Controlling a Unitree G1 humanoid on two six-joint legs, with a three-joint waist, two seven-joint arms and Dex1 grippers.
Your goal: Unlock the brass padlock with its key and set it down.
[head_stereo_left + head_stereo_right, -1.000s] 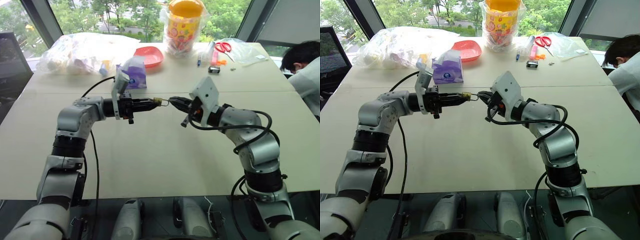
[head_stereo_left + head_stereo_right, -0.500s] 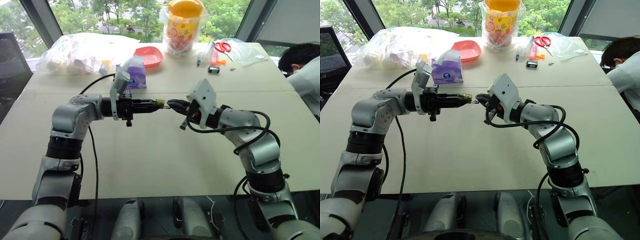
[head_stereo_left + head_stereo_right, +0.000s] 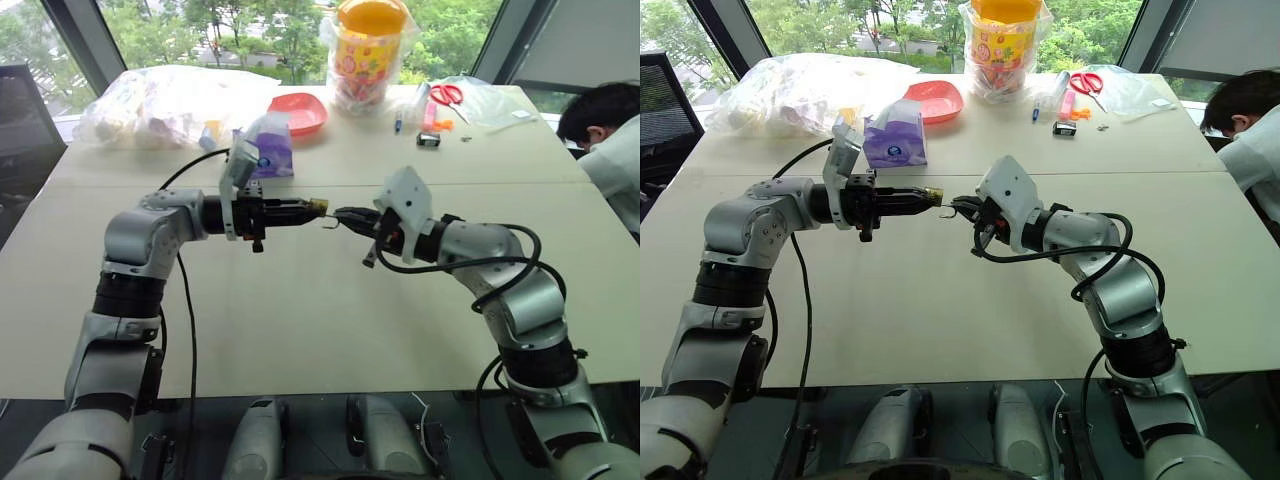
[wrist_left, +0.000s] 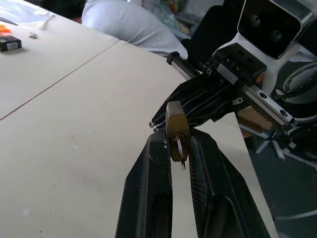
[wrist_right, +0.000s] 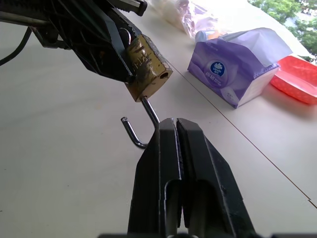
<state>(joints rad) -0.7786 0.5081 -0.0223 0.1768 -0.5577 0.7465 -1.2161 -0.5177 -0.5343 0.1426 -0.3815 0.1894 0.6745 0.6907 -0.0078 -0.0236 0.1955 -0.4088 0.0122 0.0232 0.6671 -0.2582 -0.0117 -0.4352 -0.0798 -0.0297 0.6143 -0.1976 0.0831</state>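
The brass padlock [image 4: 177, 130] is held above the table [image 3: 300, 300], with my left gripper [image 3: 312, 207] shut on its body at the fingertips. A thin silvery key [image 4: 180, 149] sticks out of the lock between the left fingers. The wire shackle [image 5: 136, 140] hangs out of the body as an open hook with its short end free. My right gripper [image 5: 174, 124] faces the left one and is shut on nothing, its tips at the shackle's long leg, just beside the padlock [image 5: 146, 67]. The two grippers meet tip to tip over the middle of the table.
A purple tissue pack [image 3: 268, 145], a red dish [image 3: 298, 112] and clear plastic bags [image 3: 170, 105] lie at the back. A yellow-lidded jar [image 3: 372, 45], scissors [image 3: 447, 95] and a small black item [image 3: 428, 140] are back right. A person [image 3: 605, 140] sits at the right edge.
My right gripper has shifted slightly down and to the right, and the shackle now shows as an open hook between the grippers. The left gripper has kept still.
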